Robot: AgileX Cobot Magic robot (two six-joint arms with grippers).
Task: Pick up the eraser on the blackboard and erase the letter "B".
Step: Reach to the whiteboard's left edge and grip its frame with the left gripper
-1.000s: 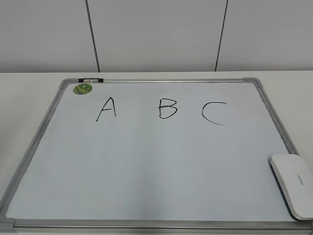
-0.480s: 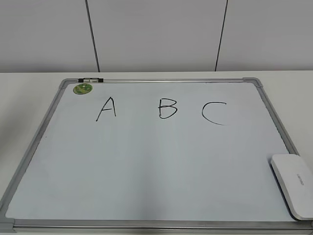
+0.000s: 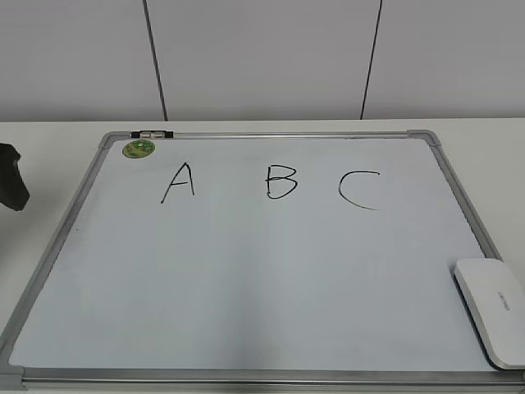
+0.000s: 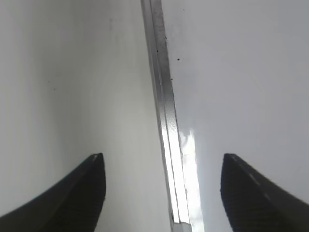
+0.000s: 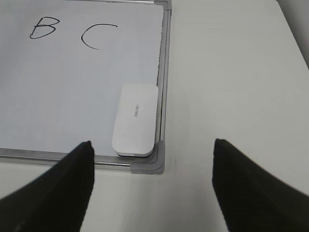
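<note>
The blackboard (image 3: 262,279) is a white board with a silver frame, lying flat on the table. The black letter "B" (image 3: 280,181) stands between "A" (image 3: 179,182) and "C" (image 3: 359,190). The white eraser (image 3: 494,311) lies at the board's near right corner. In the right wrist view the eraser (image 5: 135,120) lies just ahead of my open, empty right gripper (image 5: 152,142), with the "B" (image 5: 42,27) far left. My left gripper (image 4: 162,155) is open and empty above the board's left frame rail (image 4: 161,96). It shows as a dark shape (image 3: 10,189) at the exterior view's left edge.
A green round sticker (image 3: 139,148) and a small clip (image 3: 152,132) sit at the board's far left corner. The grey corner cap (image 5: 150,164) lies just before the eraser. White table (image 5: 231,87) lies right of the board, and a panelled wall stands behind.
My left gripper has come into the exterior view at the left edge. The board, letters and eraser have not moved.
</note>
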